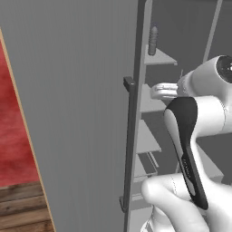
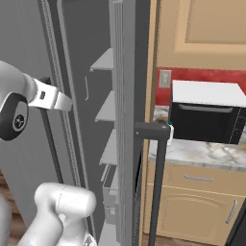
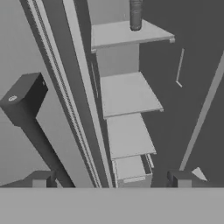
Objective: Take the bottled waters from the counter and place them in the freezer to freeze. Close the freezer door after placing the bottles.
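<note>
Grey bottle (image 3: pixel 135 14) on freezer shelf (image 3: pixel 127 34), beyond open fingers (image 3: pixel 41 180).

arm (image 1: pixel 190 149): glossy white rounded shells | forearm: long black inlay strip with faint lettering | joints: dark round end caps, one with small pale screw dots (image 2: pixel 18 120) | wrist link: pale grey, small dark rectangular slot | finger tips (image 3: pixel 43 179): small, dark, blocky

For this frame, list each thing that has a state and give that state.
freezer door: open, swung wide
freezer: open, shelves showing
grey bottle: upright on an upper freezer shelf
gripper: open, holding nothing
oven: door shut, on the counter
</note>
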{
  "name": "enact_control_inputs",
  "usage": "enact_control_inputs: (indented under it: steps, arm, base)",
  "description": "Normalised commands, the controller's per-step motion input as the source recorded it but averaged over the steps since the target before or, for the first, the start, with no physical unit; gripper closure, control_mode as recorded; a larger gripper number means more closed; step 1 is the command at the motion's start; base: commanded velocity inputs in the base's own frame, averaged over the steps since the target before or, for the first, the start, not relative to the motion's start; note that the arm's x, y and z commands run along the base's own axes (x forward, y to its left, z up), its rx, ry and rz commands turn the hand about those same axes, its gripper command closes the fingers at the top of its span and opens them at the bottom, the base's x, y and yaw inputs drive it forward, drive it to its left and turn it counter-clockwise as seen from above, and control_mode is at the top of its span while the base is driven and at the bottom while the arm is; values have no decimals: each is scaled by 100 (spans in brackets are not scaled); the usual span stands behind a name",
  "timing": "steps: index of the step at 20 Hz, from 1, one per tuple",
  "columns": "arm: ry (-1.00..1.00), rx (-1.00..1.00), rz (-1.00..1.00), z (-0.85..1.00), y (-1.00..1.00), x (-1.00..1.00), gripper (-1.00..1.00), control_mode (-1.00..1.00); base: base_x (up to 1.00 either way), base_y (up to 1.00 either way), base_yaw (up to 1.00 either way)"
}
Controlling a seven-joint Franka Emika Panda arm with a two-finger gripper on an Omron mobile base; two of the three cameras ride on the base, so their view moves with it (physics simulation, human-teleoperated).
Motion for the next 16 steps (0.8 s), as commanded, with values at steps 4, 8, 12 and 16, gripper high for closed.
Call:
enact_control_inputs:
  steps: [4,8,12,16]
  arm:
    - [12,0,11,-51,8,-10,-100,-100]
    - [8,0,12,-42,1,-10,-100,-100]
    - [0,-1,4,-22,0,-14,-100,-100]
    - [0,-9,0,-11,0,-15,-100,-100]
  base:
    - [0,0,0]
    - [0,0,0]
    - [0,0,0]
    - [0,0,0]
